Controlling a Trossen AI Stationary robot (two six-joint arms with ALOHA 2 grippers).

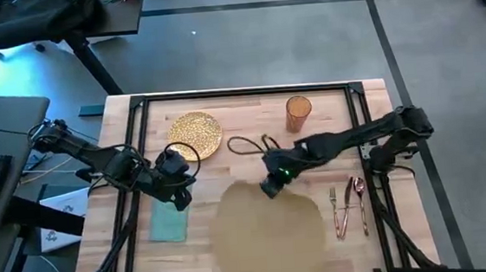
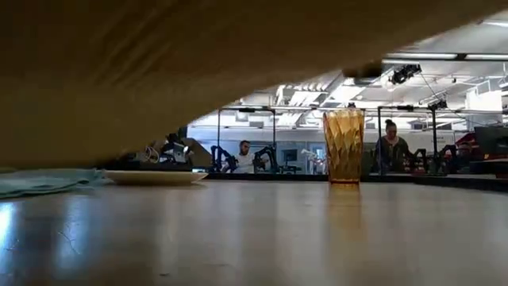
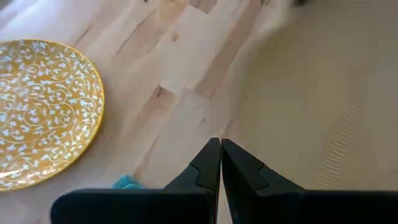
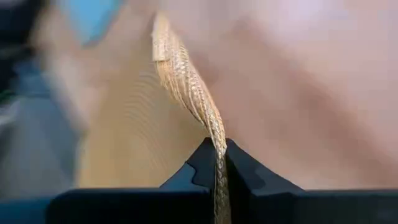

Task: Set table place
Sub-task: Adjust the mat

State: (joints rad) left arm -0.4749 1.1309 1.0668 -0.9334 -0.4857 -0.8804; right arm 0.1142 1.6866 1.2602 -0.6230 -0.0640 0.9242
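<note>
Mat (image 4: 186, 87) edge pinched in right hand (image 4: 217, 163), left hand (image 3: 221, 158) closed empty; plate (image 1: 195, 134), napkin (image 1: 169, 220), cutlery (image 1: 349, 206) etc. still unplaced.

Hidden, cropped and blurred parts of the table scene

In the low view the round tan woven placemat (image 2: 159, 63) is a featureless blur across the upper left, hiding the room behind it and both arms; the teal cloth napkin (image 2: 44, 181) is cut by the left edge. In the high view the placemat's lower rim runs off the bottom edge, and the copper-coloured fork, knife and spoon (image 1: 350, 206) at lower right are small but can be told apart. The gold speckled plate (image 3: 43, 112) is cropped at the left wrist view's left edge, while the right wrist view's upper left is smeared.
</note>
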